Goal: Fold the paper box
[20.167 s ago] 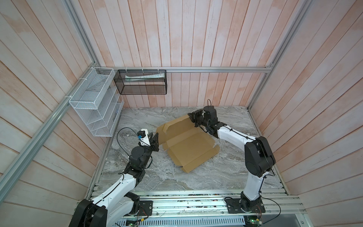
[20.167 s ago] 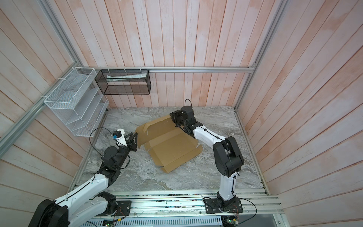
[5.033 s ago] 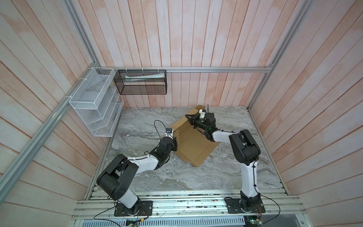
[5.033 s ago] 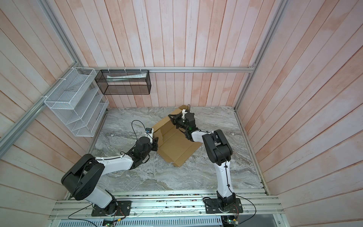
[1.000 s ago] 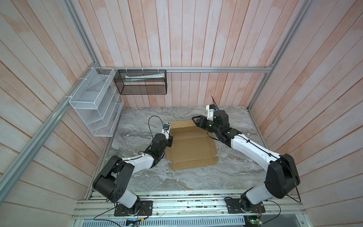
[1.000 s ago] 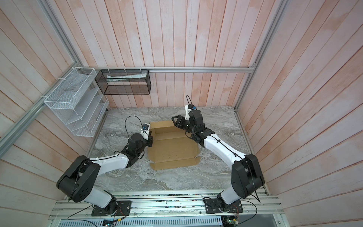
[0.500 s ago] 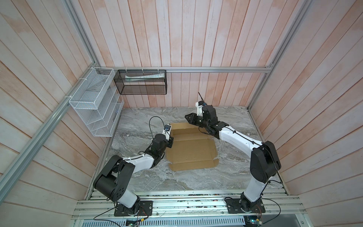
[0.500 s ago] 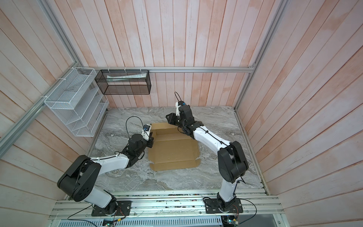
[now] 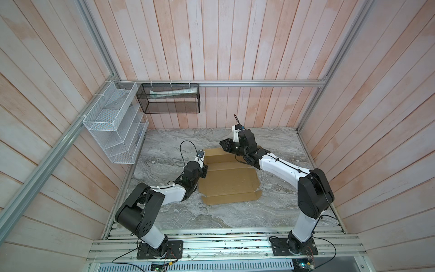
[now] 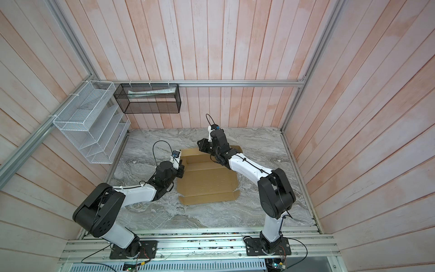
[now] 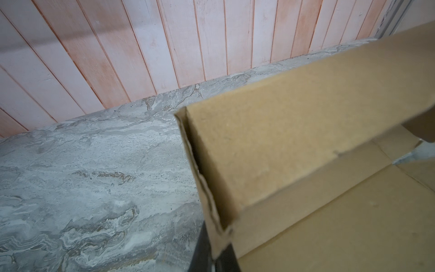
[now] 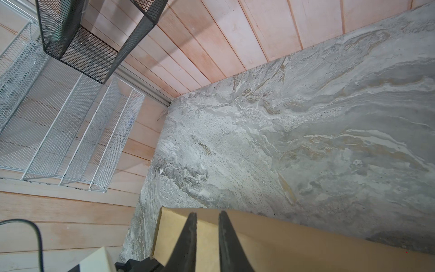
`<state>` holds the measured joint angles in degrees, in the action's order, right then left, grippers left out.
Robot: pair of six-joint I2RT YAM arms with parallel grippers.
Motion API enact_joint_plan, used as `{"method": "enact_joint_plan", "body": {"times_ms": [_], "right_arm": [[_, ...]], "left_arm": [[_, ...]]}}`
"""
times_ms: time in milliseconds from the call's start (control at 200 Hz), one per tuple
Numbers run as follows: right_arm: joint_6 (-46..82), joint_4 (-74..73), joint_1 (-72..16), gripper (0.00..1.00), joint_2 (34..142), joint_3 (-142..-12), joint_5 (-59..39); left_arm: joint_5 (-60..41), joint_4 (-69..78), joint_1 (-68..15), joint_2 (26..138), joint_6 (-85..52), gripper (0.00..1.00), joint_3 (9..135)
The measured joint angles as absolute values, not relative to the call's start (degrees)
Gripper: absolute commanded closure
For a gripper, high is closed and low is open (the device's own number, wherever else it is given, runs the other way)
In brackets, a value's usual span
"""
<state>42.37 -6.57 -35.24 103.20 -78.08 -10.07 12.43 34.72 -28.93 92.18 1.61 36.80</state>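
The paper box (image 9: 229, 181) (image 10: 207, 181) is a tan cardboard sheet lying mostly flat on the marble table in both top views. Its back and left flaps stand raised. My left gripper (image 9: 204, 168) (image 10: 181, 170) sits at the box's left edge. In the left wrist view that gripper (image 11: 213, 256) is shut on the edge of the raised flap (image 11: 282, 153). My right gripper (image 9: 223, 144) (image 10: 201, 144) hovers over the box's far edge. In the right wrist view its dark fingers (image 12: 188, 235) stand a narrow gap apart above the flap (image 12: 282, 245), with nothing between them.
A white wire rack (image 9: 113, 127) hangs on the left wall. A black mesh basket (image 9: 170, 99) hangs on the back wall. Wooden walls close in the marble table (image 9: 176, 141) on three sides. Bare marble lies in front of the box.
The right gripper has moved left along the box's far edge and its jaws have widened. The left gripper has moved down and to the right, and the box has changed shape.
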Motion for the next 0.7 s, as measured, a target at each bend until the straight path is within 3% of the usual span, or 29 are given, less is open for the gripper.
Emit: {"method": "enact_joint_plan", "body": {"times_ms": [340, 700], "right_arm": [[43.33, -8.16, -35.38, 0.83, 104.79, -77.60, -8.93], [44.10, -9.13, -35.38, 0.85, 106.02, -76.29, -8.82]], "left_arm": [[12.71, 35.42, -28.93, 93.47, 0.82, 1.00, 36.88], [14.00, 36.12, -28.93, 94.32, 0.10, 0.91, 36.97]]}}
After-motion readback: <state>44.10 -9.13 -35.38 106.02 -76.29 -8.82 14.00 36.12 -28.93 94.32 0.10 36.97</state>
